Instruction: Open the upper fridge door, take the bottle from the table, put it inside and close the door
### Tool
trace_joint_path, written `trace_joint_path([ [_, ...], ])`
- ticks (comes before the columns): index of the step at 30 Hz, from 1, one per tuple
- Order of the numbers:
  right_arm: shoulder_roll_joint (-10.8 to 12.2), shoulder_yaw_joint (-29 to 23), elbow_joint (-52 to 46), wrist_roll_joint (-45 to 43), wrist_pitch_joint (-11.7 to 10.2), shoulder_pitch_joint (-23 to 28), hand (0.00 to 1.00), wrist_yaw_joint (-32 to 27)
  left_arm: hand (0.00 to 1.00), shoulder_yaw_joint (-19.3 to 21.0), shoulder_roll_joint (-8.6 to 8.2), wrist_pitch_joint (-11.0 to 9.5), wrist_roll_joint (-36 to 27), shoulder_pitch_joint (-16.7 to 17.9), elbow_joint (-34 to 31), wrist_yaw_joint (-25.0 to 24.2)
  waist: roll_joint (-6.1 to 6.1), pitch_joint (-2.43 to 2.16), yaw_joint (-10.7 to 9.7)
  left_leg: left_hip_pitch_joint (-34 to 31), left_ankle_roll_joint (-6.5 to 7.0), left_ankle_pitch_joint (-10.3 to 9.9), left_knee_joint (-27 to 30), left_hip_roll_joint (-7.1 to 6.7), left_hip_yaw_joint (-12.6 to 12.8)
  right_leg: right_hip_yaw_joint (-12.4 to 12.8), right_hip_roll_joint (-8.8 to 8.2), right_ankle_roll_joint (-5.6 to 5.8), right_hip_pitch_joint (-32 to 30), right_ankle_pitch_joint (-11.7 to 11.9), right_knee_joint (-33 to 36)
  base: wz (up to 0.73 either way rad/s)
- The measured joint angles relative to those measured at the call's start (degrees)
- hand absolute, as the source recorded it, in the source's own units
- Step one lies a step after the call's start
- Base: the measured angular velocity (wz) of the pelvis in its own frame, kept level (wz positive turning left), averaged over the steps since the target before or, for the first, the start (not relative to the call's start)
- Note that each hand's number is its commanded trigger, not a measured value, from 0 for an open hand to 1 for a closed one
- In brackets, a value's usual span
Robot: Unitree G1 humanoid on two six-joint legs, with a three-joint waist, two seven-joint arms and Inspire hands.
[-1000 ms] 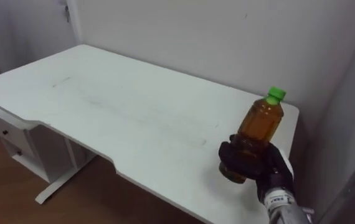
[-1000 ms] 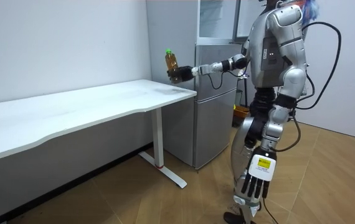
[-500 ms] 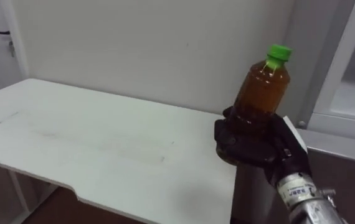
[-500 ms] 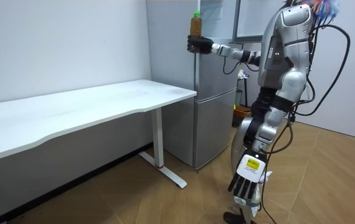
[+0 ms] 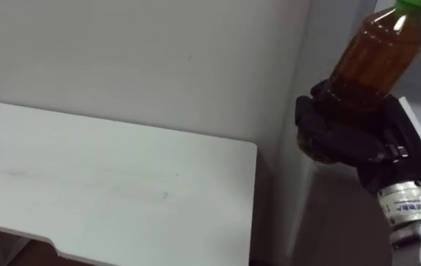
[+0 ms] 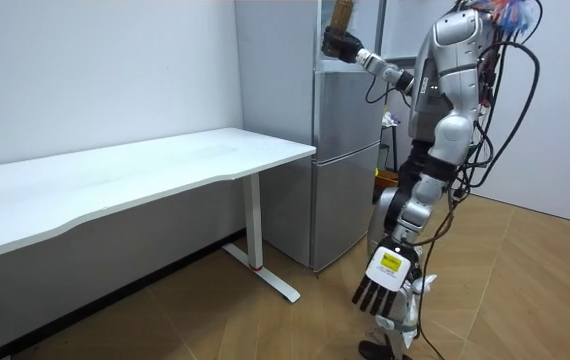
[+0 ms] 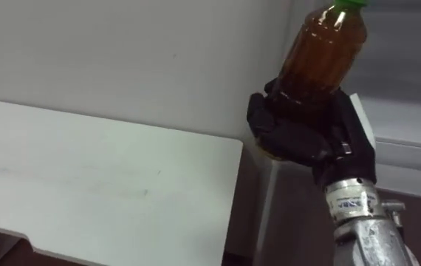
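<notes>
Right hand point(image 5: 351, 137): fingers wrapped round bottle point(image 5: 377, 52) base. Bottle upright, at 1 o'clock in eye view, beside fridge point(image 6: 350, 150) top, beyond table point(image 5: 85, 185). Risk: low grip, top-heavy bottle tips or clips fridge edge. Left hand point(image 6: 383, 292) hangs, fingers straight.

Table point(image 5: 107, 185): white, below and left of right hand point(image 5: 347, 137).
Wall point(image 5: 159, 59): pale, behind table.
Floor point(image 6: 265, 320): wood, under table.

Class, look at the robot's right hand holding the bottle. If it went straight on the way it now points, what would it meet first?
Most likely the upper part of the fridge, just beyond the right hand and bottle. How near it is stays unclear.
</notes>
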Motion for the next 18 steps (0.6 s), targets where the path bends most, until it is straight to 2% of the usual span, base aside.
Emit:
trace_joint_path([
  [1, -0.32, -0.95, 0.0, 0.04, 0.0, 0.02, 1.0, -0.1, 0.0, 0.0, 0.12, -0.06, -0.28, 0.01, 0.16, 0.0, -0.09, 0.02, -0.77, 0.01, 0.02, -0.04, -0.04, 0.0, 0.14, 0.04, 0.01, 0.02, -0.01, -0.01, 0.0, -0.05],
  [10, -1.26, -5.91, 1.49, 0.5, 0.0, 0.01, 1.0, -5.37, 0.0, -0.02, 0.37, -0.04, 0.18, 0.01, -0.22, 0.89, -1.33, 0.33, -2.23, 0.6, -0.06, -0.18, -0.15, 0.19, 0.96, 0.86, 0.6, 0.03, -0.04, -0.02, 0.05, -0.05],
  [13, -2.7, -6.41, 4.29, 0.28, 0.01, 0.01, 1.0, -7.39, 0.0, 0.02, 0.46, 0.0, 0.34, 0.07, -0.13, 0.95, -1.94, 0.18, -2.34, 0.58, -0.08, -0.23, -0.14, 0.2, 0.85, 0.89, 0.6, 0.02, -0.05, -0.02, 0.04, 0.0],
  [15, -3.02, -8.11, 7.17, 0.29, 0.12, -0.02, 1.0, -7.55, 0.0, 0.5, 0.44, 0.06, 0.38, 0.06, -0.21, 0.84, -2.35, -0.08, -2.32, 0.5, -0.04, -0.26, -0.07, 0.19, 0.81, 0.9, 0.28, 0.03, -0.04, -0.05, -0.01, 0.0],
  [18, -4.2, -8.74, 9.81, 1.52, 0.79, -0.05, 1.0, -9.55, 0.0, 2.17, 0.45, 0.81, 0.37, 0.51, -0.29, 0.73, -2.61, -0.14, -2.06, 0.52, -0.03, -0.27, -0.09, 0.15, 0.81, 0.99, 0.26, 0.06, -0.03, -0.06, -0.02, 0.0],
])
